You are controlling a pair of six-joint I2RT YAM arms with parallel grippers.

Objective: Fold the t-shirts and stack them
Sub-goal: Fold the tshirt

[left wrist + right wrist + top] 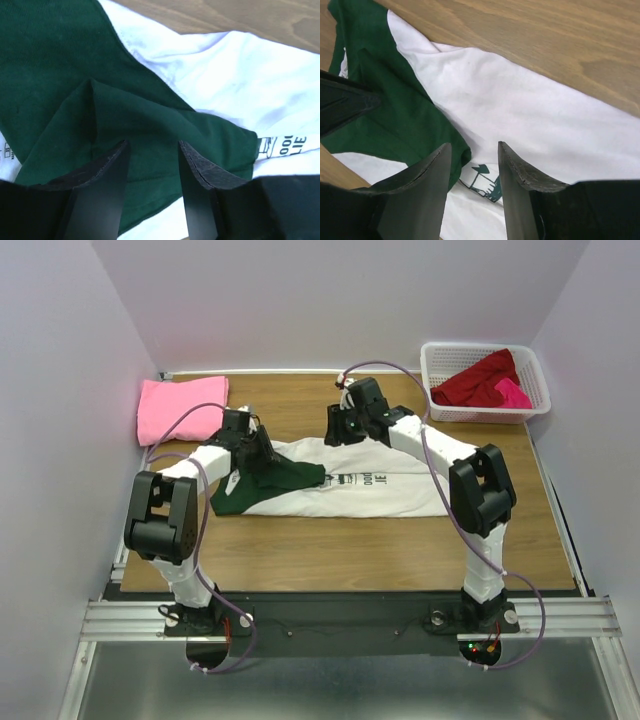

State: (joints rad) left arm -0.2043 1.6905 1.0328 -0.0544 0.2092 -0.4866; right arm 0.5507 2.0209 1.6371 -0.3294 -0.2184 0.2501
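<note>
Basket (487, 412) holds dark red tee (478, 382); pink tee (180, 408) lies back-left.

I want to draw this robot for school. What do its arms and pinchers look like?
The left arm and right arm are white tubes with chunky black joints. A thin purplish cable loops along each. The left gripper and right gripper each have two flat black fingers.

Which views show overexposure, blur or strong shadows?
Left wrist: the white cloth of the t-shirt is nearly washed out. Right wrist: the right gripper's fingers are dark with little detail, while the table grain is clear. Top external: the light is even, with faint shadows under the arms.
</note>
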